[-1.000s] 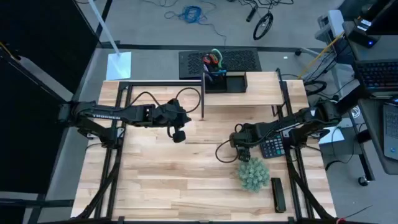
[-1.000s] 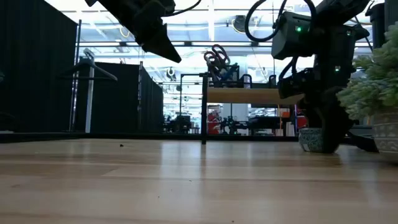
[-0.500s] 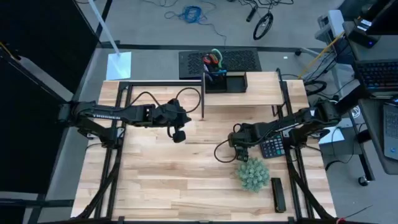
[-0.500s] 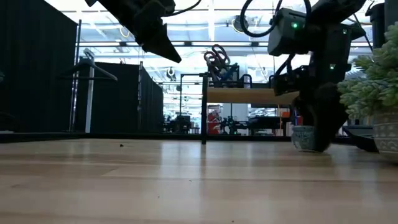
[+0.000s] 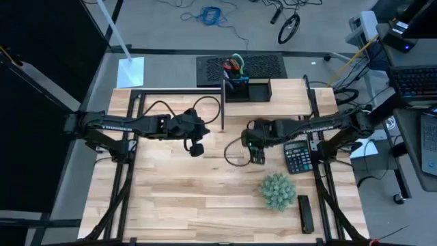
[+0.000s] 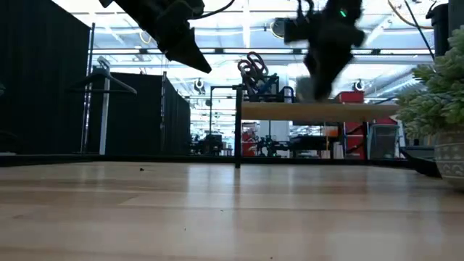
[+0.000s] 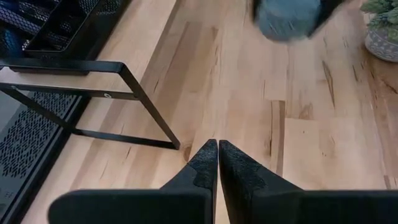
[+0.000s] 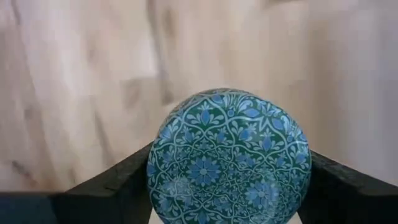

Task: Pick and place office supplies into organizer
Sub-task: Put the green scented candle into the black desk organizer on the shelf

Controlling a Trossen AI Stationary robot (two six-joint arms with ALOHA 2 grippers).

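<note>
Right hand pinches the round blue-patterned disc above the wooden desk; left hand pressed together.

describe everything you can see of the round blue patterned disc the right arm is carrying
The disc is round and flat-faced, covered in a teal and blue floral tile pattern with a glossy look. It sits clamped between the two dark fingers of the right pincer, one at each side of its rim, held clear above the wooden table. From the left wrist view it shows as a blurred blue-grey lump. Its back and thickness cannot be seen.
</note>
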